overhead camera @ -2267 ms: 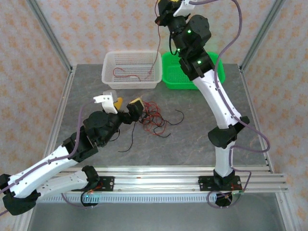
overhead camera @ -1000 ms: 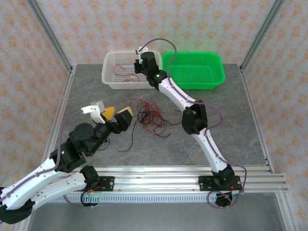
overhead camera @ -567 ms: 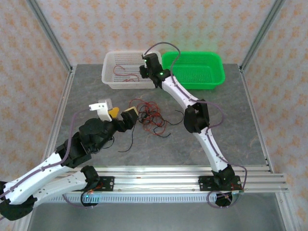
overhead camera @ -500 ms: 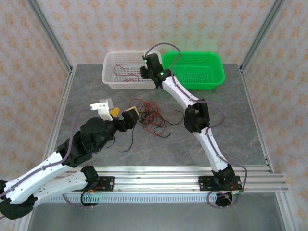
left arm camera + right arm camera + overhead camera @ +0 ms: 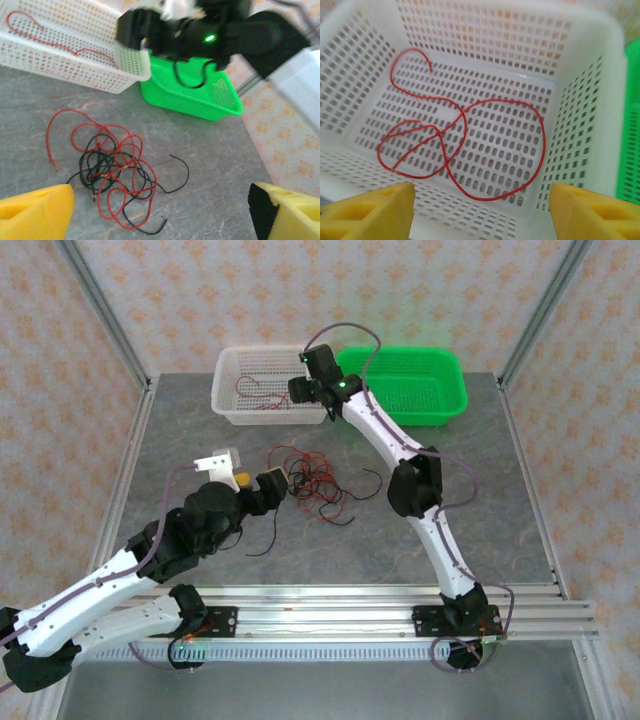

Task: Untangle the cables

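Red wire that hung from the right gripper (image 5: 303,390) moments ago is no longer held. From above, that gripper has come down to the rim of the white basket (image 5: 225,390), and the left gripper (image 5: 258,480) has stayed just left of the tangle of cables (image 5: 310,483) in the middle of the table. The left wrist view shows its yellow fingers (image 5: 35,207) spread wide and empty, with the red-and-black knot just ahead. The right wrist view shows the right jaws parted and loose red wire (image 5: 465,120) lying in the basket. One strand looks delivered; most are still knotted.
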